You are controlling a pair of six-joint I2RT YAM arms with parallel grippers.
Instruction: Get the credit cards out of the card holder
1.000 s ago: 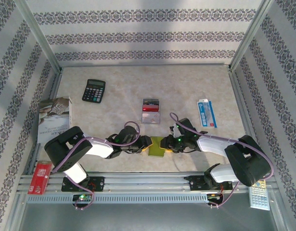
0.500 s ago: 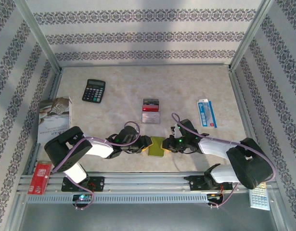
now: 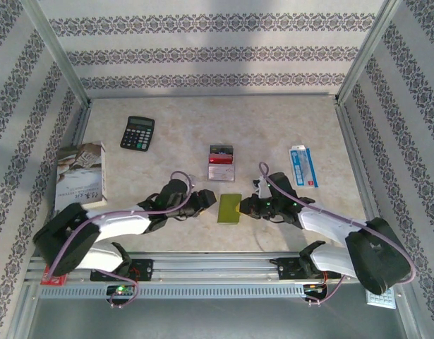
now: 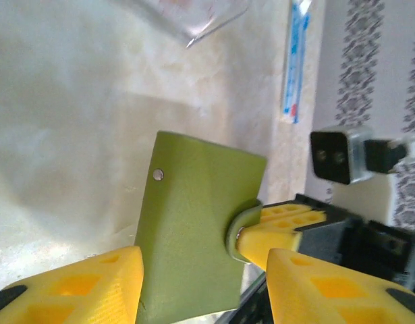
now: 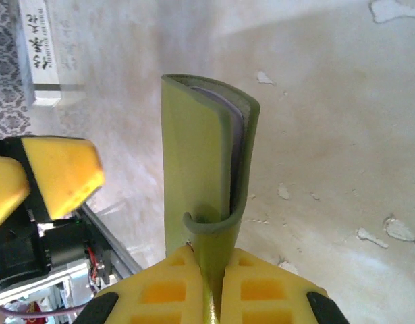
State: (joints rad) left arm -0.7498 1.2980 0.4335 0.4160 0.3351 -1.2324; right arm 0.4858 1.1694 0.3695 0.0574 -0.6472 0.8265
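The olive-green card holder is folded shut between the two arms, near the front of the table. My right gripper is shut on its right edge, next to the curled snap tab. In the right wrist view the card holder is edge-on, pinched in the right gripper. My left gripper is open just left of it, apart from it. In the left wrist view the card holder lies between the spread left gripper. The credit cards lie stacked farther back.
A black calculator sits at the back left and a booklet lies by the left wall. The blue-and-white packet lies right of the cards. A metal rail runs along the near edge.
My left gripper has opened, let go of the card holder and drawn back to the left. My right gripper has shut on the holder's right edge and shifted slightly back.
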